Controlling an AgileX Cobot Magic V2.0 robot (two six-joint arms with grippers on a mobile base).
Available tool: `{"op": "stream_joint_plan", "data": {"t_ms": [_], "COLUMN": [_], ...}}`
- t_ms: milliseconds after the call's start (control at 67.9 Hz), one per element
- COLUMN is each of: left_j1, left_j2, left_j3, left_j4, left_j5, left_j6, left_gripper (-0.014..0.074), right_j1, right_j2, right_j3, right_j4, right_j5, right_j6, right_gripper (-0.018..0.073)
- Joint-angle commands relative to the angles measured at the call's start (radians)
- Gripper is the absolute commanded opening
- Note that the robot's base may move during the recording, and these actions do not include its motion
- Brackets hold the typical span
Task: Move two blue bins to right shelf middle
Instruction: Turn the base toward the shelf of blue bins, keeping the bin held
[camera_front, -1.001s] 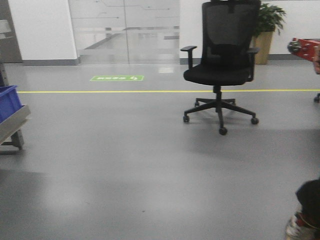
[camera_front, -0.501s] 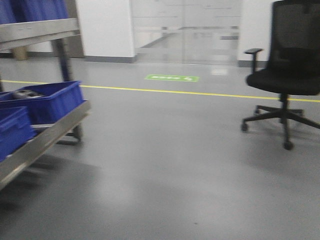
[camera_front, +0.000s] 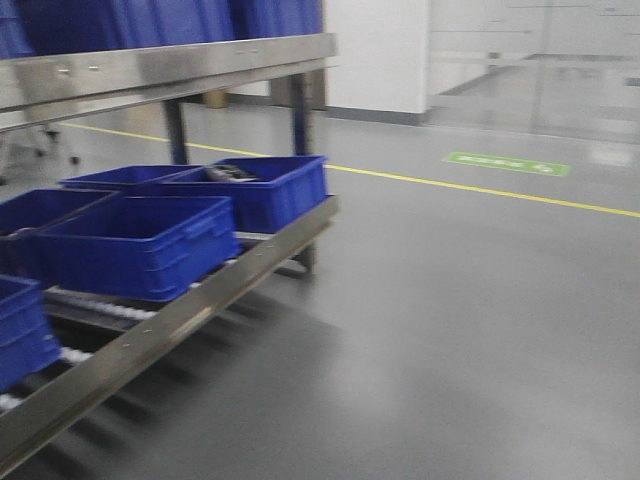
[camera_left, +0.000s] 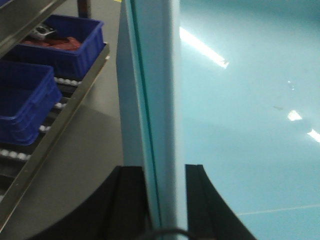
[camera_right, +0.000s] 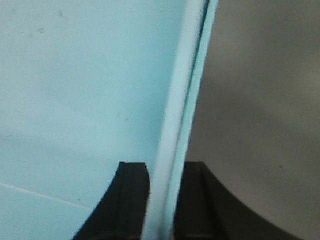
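Inspector: Broadly, what is the status?

Assessor: The floor (camera_front: 470, 330) fills much of the front view. A steel shelf (camera_front: 180, 65) at left carries blue bins (camera_front: 140, 245) on its lower roller level, none held. Judged an approach step.

Inspector: And the grippers?

Assessor: The left gripper (camera_left: 161, 170) and right gripper (camera_right: 161, 167) each straddle a pale panel (camera_left: 160, 75) edge. Whether they are clamped cannot be told. Next, square up to one bin.

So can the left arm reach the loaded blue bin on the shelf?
Probably not: the left gripper straddles a pale panel edge, and the loaded bin sits apart.
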Motion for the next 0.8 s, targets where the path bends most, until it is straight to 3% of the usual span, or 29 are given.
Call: {"op": "stream_joint_plan", "data": {"t_ms": [0, 780], "left_j1": [-0.003, -0.003], "left_j2": [-0.025, -0.025], "left_j3": [-0.023, -0.023], "left_j4": [-0.015, -0.015], "left_j5": [-0.108, -0.108], "left_j6": [0.012, 0.012], "left_gripper": [-0.0111, -0.0111], "right_j1": [-0.003, -0.003], "right_j2": [-0.019, -0.019], "right_j3": [-0.015, -0.015], "right_j4": [-0.017, -0.017], "right_j5": [-0.06, -0.06], "right_j6": [-0.018, -0.018], "right_gripper": [-0.0153, -0.0153]}}
